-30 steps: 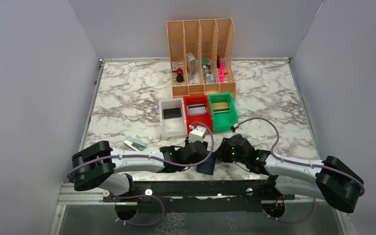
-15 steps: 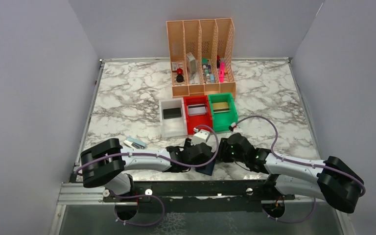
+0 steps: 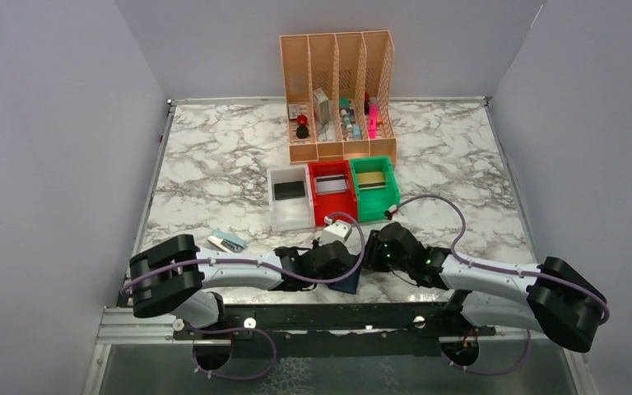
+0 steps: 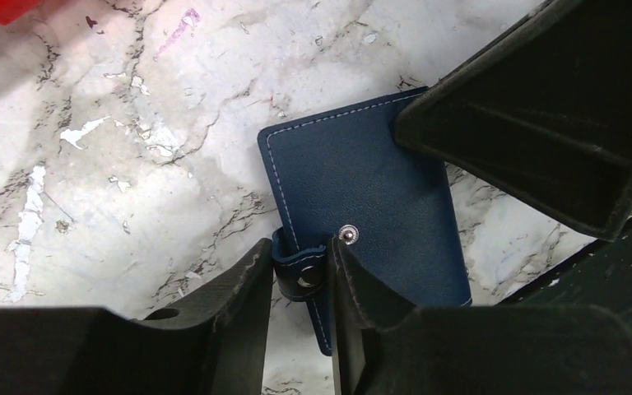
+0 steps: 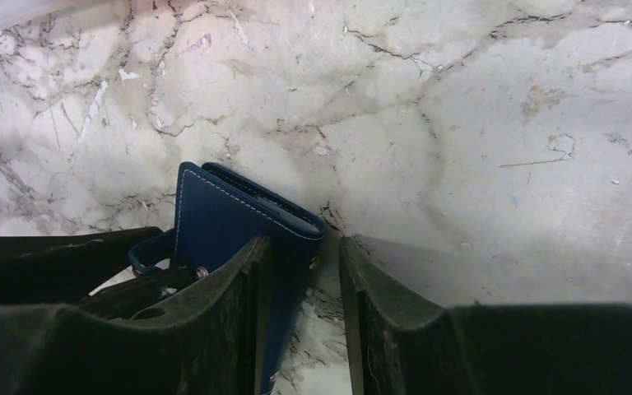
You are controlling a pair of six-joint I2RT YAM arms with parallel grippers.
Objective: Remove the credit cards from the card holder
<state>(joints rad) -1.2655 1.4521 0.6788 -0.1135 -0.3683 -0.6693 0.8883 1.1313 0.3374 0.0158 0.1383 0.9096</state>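
The closed card holder (image 4: 362, 197) lies on the marble table (image 4: 132, 123) near its front edge. The left gripper (image 4: 298, 248) is closing on its snap strap (image 4: 295, 278); the right gripper's (image 5: 304, 243) 2 jaws stand apart, straddling its folded spine

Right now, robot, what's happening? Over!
Left gripper closing on strap. Right gripper open, straddling holder edge. Holder closed on table, strap unsnapped. Nothing in the way.

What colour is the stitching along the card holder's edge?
White stitching on the navy-blue card holder; clearest in the left wrist view.
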